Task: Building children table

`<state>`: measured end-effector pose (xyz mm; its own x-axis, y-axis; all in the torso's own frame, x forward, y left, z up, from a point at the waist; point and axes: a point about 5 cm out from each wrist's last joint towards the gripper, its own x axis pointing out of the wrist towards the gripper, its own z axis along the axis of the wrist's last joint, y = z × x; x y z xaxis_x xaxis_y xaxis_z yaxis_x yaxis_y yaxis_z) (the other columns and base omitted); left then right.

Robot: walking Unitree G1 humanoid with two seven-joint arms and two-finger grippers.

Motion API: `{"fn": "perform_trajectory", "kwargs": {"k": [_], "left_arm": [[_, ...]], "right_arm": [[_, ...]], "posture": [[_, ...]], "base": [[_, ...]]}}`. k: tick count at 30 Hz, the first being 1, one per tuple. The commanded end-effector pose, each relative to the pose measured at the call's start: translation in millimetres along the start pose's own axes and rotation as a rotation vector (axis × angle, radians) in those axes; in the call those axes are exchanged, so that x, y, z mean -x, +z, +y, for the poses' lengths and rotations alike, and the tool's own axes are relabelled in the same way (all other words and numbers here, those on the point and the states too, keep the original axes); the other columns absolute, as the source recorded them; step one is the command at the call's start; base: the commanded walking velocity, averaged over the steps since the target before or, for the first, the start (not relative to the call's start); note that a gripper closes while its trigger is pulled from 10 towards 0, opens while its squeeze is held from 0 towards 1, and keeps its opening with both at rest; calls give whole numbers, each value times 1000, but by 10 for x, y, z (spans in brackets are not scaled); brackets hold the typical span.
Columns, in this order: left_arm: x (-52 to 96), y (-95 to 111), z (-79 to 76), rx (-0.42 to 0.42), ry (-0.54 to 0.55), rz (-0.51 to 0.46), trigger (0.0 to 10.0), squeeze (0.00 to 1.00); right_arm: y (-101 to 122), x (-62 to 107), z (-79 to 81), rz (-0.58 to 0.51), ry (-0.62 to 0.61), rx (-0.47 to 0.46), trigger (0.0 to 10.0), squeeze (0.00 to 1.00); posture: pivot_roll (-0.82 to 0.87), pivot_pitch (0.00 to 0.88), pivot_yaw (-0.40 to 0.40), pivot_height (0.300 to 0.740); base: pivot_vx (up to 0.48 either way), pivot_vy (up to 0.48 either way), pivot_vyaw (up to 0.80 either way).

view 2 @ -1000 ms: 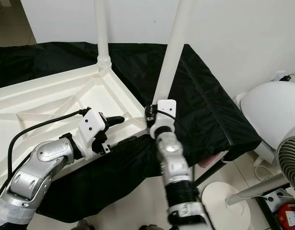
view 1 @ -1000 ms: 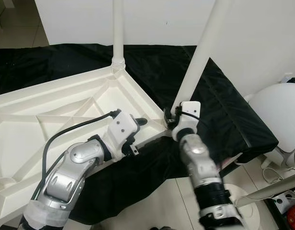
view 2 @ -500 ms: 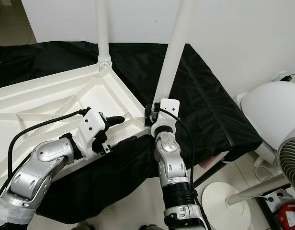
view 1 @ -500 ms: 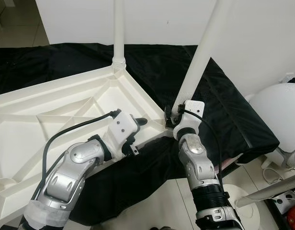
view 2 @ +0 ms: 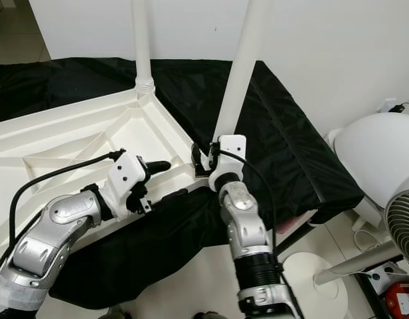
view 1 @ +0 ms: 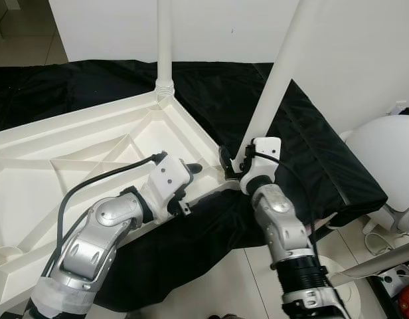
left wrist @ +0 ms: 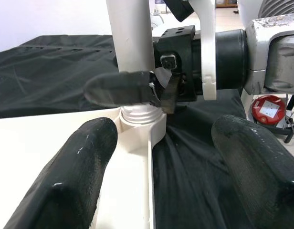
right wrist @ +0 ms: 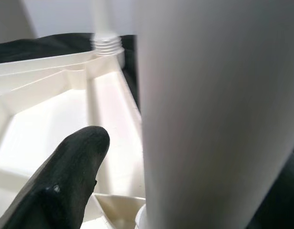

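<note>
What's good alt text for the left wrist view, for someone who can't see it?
The right gripper is open around a white table leg just above its threaded base in the upturned white tabletop. The left gripper's two black fingers sit open in the foreground, over black cloth.

Smooth, faintly glossy white plastic on the upturned tabletop (view 1: 91, 143) and both legs (view 1: 276, 73). Ridged screw thread at the far leg's base (view 1: 164, 86). Matt black cloth (view 1: 304, 143), creased, beneath. Brushed silver metal on the arms; matt black, slightly grainy rubber on the left gripper's fingers (left wrist: 80, 167).
</note>
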<state>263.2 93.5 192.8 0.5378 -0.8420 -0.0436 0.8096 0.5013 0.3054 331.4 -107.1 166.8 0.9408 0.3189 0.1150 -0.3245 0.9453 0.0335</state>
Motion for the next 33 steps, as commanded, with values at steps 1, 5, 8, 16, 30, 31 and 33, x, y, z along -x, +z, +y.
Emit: {"fn": "perform_trajectory", "kwargs": {"k": [1,5,8,16,30,31,33], "left_arm": [[-23,-1,-6,12,14,-2,10000,0],[-28,4,-18,12,4,-6,10000,0],[-29,5,-19,12,1,-6,10000,0],[-31,7,-12,7,-4,-2,10000,0],[-26,13,7,4,5,-2,10000,0],[-26,13,7,4,5,-2,10000,0],[-25,14,2,5,8,-2,10000,0]], "right_arm": [[-16,-6,-33,11,37,3,10000,0],[-18,-4,-111,24,101,55,10000,0],[-17,3,-171,32,156,87,10000,0],[-43,7,-356,91,350,210,10000,0],[-101,-37,-394,148,461,238,0,0],[-101,-37,-394,148,461,238,0,0],[-133,-13,-408,161,448,228,0,0]], "posture": [[130,88,-75,740],[124,83,-64,740],[121,85,-61,740],[124,82,-49,740],[133,79,-55,740],[133,79,-55,740],[134,82,-60,740]], "base": [[0,0,0],[0,0,0],[0,0,0],[0,0,0],[0,0,0],[0,0,0],[0,0,0]]}}
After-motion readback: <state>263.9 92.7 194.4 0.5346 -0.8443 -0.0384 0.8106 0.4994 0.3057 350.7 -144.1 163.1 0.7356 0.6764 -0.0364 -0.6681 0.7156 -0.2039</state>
